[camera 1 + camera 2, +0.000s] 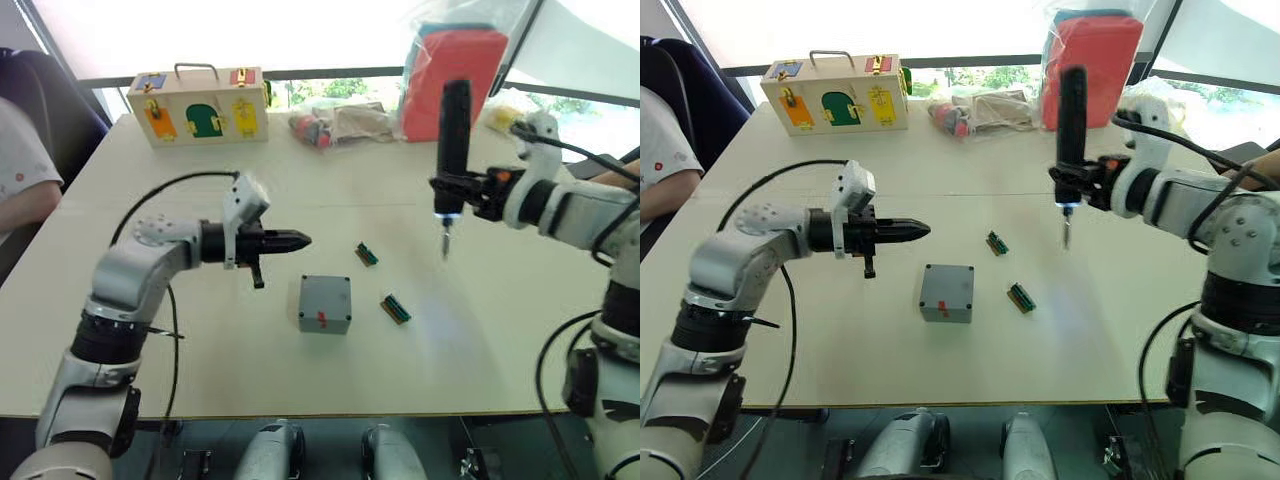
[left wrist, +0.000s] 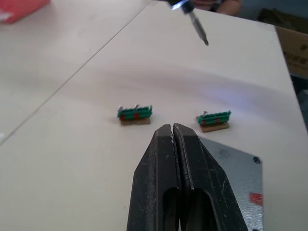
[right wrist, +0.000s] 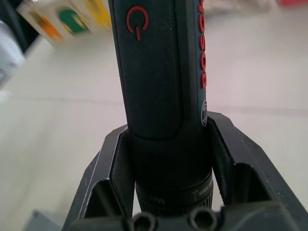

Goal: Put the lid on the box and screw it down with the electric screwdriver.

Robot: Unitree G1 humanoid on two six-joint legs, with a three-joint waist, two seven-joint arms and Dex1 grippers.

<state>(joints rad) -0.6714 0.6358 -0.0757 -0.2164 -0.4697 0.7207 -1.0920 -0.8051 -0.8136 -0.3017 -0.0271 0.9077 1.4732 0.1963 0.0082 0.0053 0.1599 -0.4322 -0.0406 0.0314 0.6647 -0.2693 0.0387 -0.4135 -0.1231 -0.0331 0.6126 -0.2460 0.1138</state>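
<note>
Your right gripper (image 1: pixel 447 190) is closed around the electric screwdriver (image 1: pixel 452 135) and holds it upright above the table (image 1: pixel 150 330), toward the right edge, bit down and not touching the surface. A light glows at the tip; in the right wrist view the lower end of the tool is cut off.

Your left gripper (image 1: pixel 292 240) points toward the right edge with its fingers (image 2: pixel 161 163) pressed together and nothing between them, just above and beside the box (image 1: pixel 325 304).

The box stands near the middle of the table, closer to the front edge. The lid (image 2: pixel 240 178) appears to lie on it already; you cannot make out any screws in the corner holes. Two green bit holders (image 1: pixel 367 254) (image 1: pixel 395 309) lie just beside it. The wooden case (image 1: pixel 198 104) stands at the far left corner, and a red pouch (image 1: pixel 455 70) at the far edge.
</note>
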